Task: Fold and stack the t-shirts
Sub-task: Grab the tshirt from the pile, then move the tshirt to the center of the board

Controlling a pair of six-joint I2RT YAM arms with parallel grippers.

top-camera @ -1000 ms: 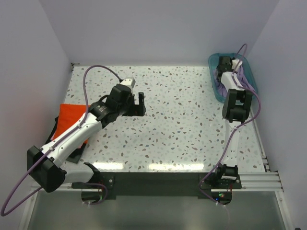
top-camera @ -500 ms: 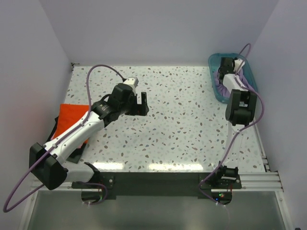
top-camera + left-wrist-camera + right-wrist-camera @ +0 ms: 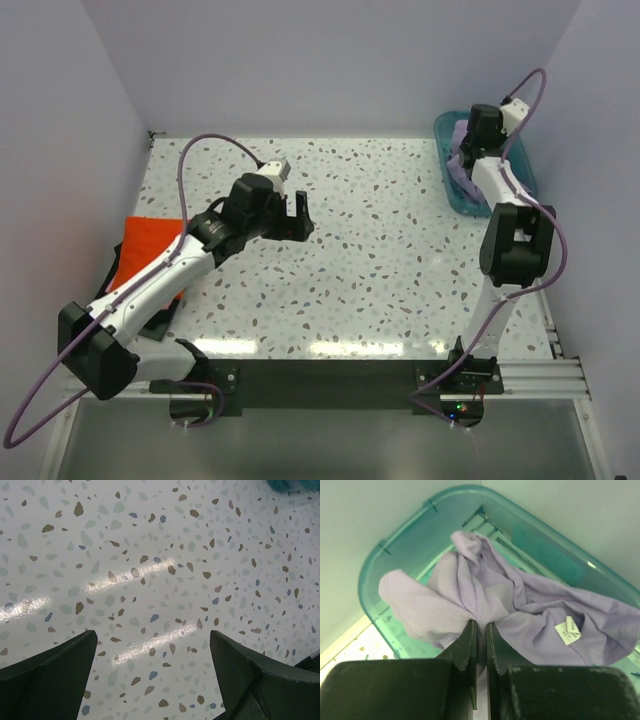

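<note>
A crumpled lavender t-shirt (image 3: pixel 520 605) with a white label lies in the teal tub (image 3: pixel 390 555) at the table's back right. My right gripper (image 3: pixel 481 626) is shut on a bunched fold of it, and cloth is pinched between the jaws. From above, the right gripper (image 3: pixel 471 153) hangs over the tub and the lavender t-shirt (image 3: pixel 462 176). A folded orange-red t-shirt (image 3: pixel 148 243) lies at the left edge, with dark cloth (image 3: pixel 158 321) showing under it. My left gripper (image 3: pixel 298 214) stands open over bare table, holding nothing; in the left wrist view the left gripper (image 3: pixel 153 642) has only speckled tabletop between its fingers.
The teal tub (image 3: pixel 522 170) sits against the right wall. White walls close in the table at the back, left and right. The speckled tabletop (image 3: pixel 390 260) lies between the two arms. The left arm reaches across the orange-red shirt.
The right gripper has shut on the lavender t-shirt and the right wrist has risen over the tub. The left gripper has barely shifted and stays open.
</note>
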